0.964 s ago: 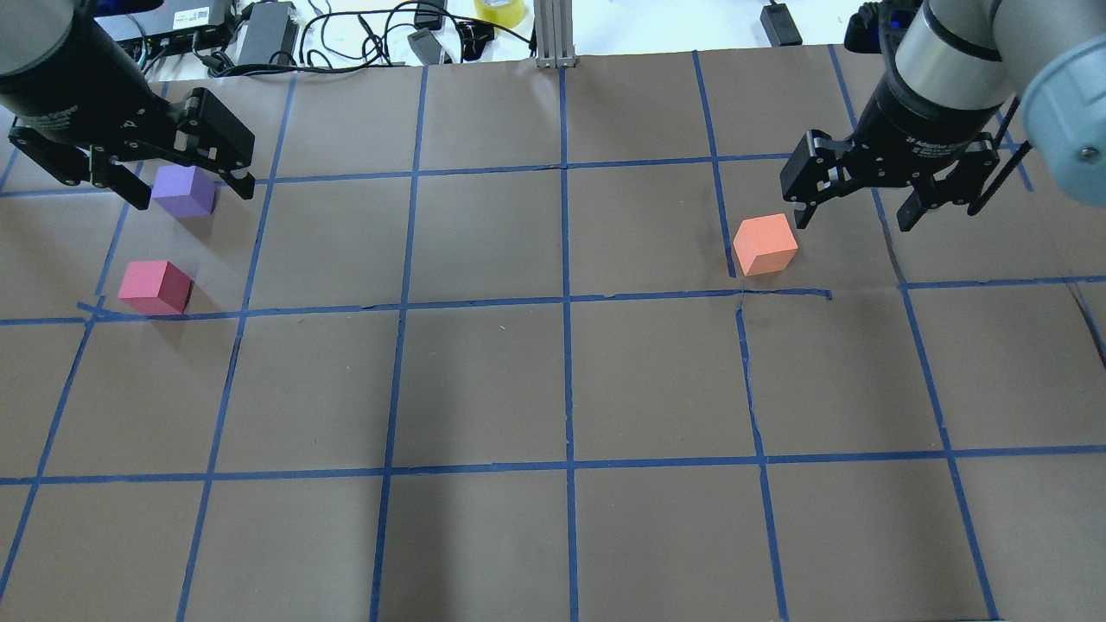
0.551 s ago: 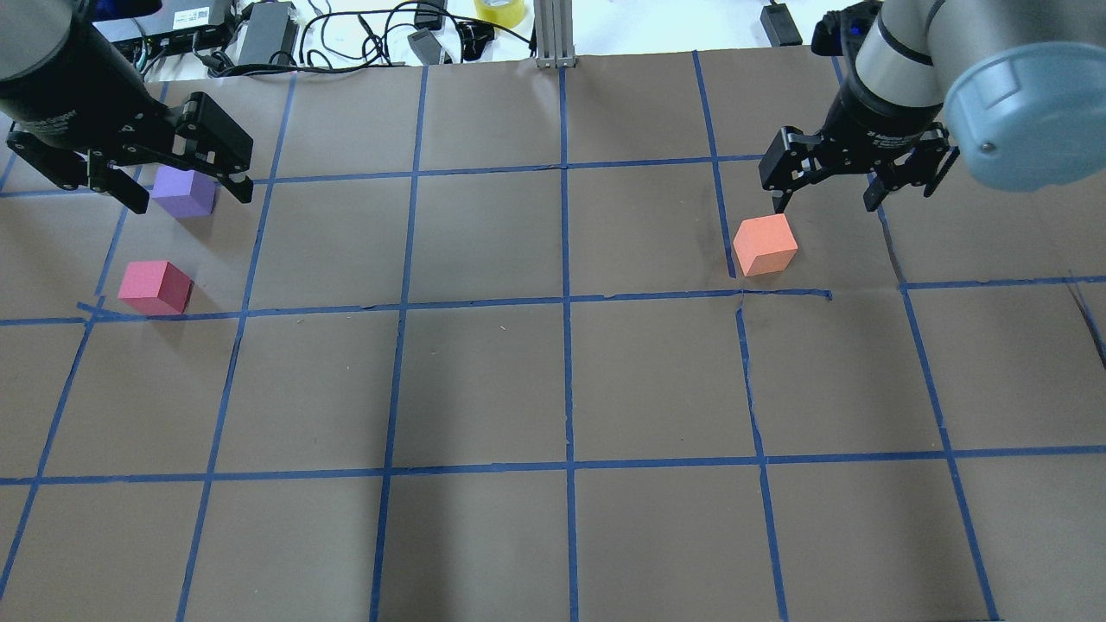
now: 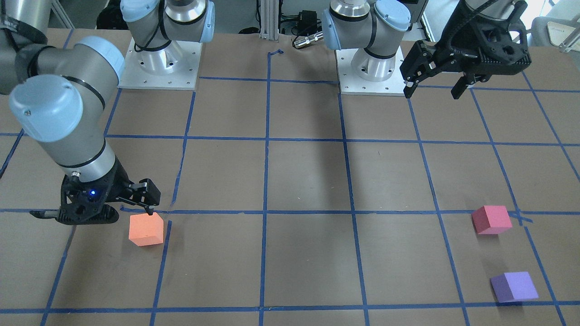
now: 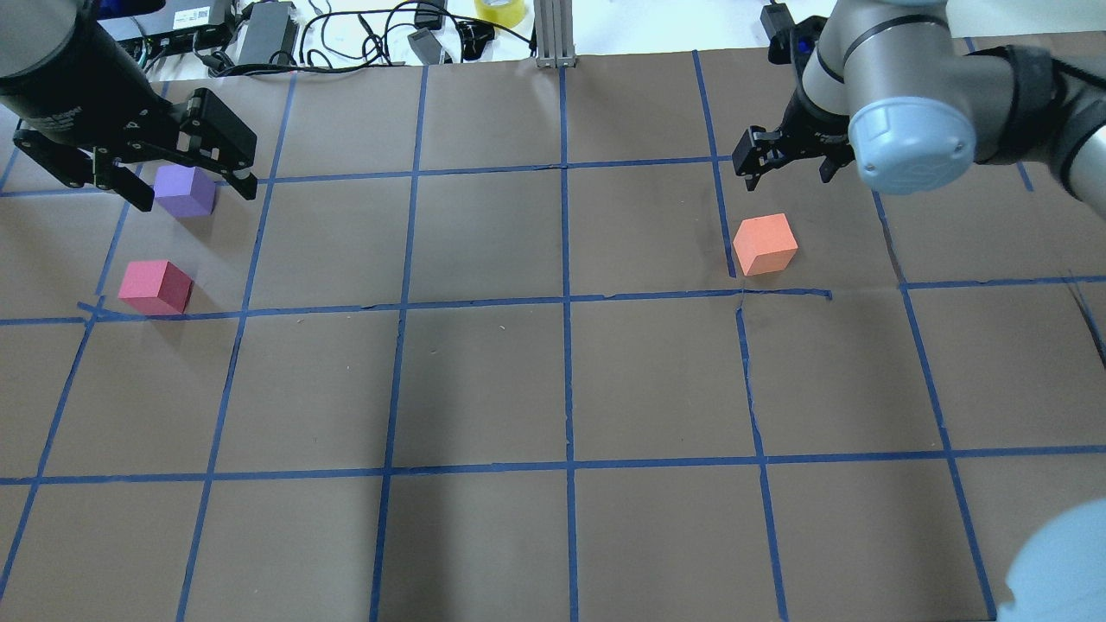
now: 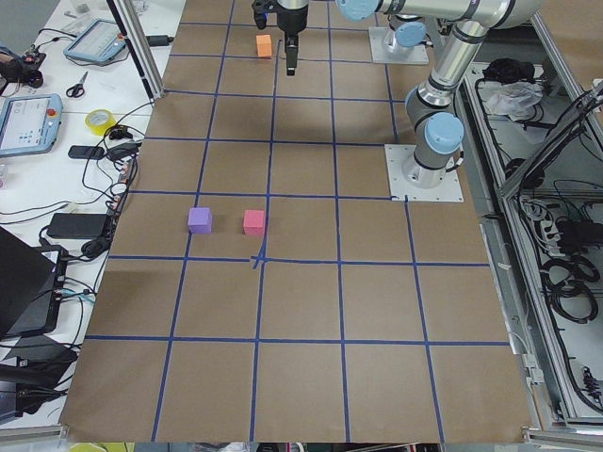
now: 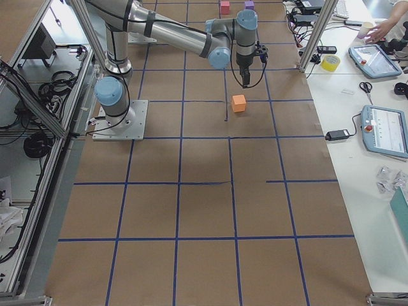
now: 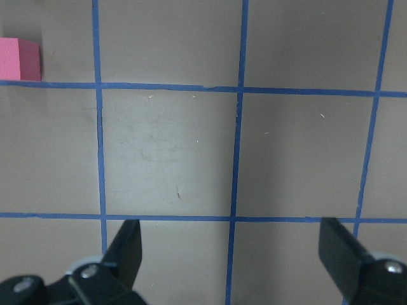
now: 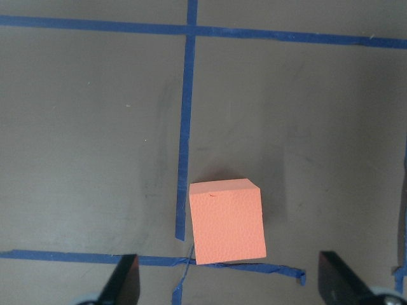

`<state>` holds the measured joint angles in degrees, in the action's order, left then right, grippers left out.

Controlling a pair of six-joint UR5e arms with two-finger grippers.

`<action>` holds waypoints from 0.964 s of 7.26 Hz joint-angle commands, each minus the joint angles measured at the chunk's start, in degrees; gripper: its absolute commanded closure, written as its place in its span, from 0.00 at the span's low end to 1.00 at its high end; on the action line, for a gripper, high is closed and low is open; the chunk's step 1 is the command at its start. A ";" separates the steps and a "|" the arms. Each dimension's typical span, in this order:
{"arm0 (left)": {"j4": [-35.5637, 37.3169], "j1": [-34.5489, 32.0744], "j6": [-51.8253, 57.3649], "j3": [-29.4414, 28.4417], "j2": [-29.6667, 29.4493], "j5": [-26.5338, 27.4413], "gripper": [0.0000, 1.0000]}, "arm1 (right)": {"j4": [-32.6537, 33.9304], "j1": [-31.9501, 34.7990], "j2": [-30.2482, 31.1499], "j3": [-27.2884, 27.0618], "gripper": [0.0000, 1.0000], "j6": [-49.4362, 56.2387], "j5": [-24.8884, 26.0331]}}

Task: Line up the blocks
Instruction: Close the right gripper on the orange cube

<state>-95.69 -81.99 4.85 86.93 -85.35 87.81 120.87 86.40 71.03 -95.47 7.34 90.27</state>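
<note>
The orange block (image 4: 765, 244) sits on the brown paper at the right, also in the front view (image 3: 146, 229) and the right wrist view (image 8: 227, 220). My right gripper (image 4: 788, 177) is open and empty, hovering above it; in the wrist view the block lies between the fingers (image 8: 124, 283). The purple block (image 4: 184, 191) and the pinkish-red block (image 4: 155, 287) sit close together at the far left. My left gripper (image 4: 194, 199) is open and empty, held high above the table (image 3: 430, 93). Its wrist view shows only a corner of the pinkish-red block (image 7: 19, 58).
A blue tape grid (image 4: 566, 302) covers the paper, with a torn strip by the orange block. Cables, power bricks, a yellow tape roll (image 4: 499, 9) and an aluminium post (image 4: 553, 34) line the far edge. The arm bases (image 3: 158, 59) stand at the robot's side.
My right gripper has moved left and away from the robot, to over the orange block, and its elbow has swung into the overhead view. The left arm and all blocks have stayed put.
</note>
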 commanded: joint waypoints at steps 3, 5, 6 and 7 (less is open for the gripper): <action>0.16 -0.71 -0.19 -0.09 -0.43 -0.27 0.00 | 5.43 -0.18 -10.11 -0.06 0.00 0.22 0.16; 0.16 -0.71 -0.28 0.00 -0.25 -0.19 0.00 | 4.29 -0.18 -10.30 -1.02 0.00 0.66 2.78; 0.16 -0.45 -0.19 0.17 0.36 -0.19 0.00 | 4.28 -0.26 -10.21 -1.99 0.18 0.66 3.76; 0.16 -0.45 -0.19 0.35 0.45 0.07 0.00 | 4.28 -0.27 -10.13 -2.09 0.80 0.66 3.33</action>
<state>-95.54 -82.53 4.63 87.11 -85.19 87.69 125.24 86.17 60.84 -97.07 7.97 93.30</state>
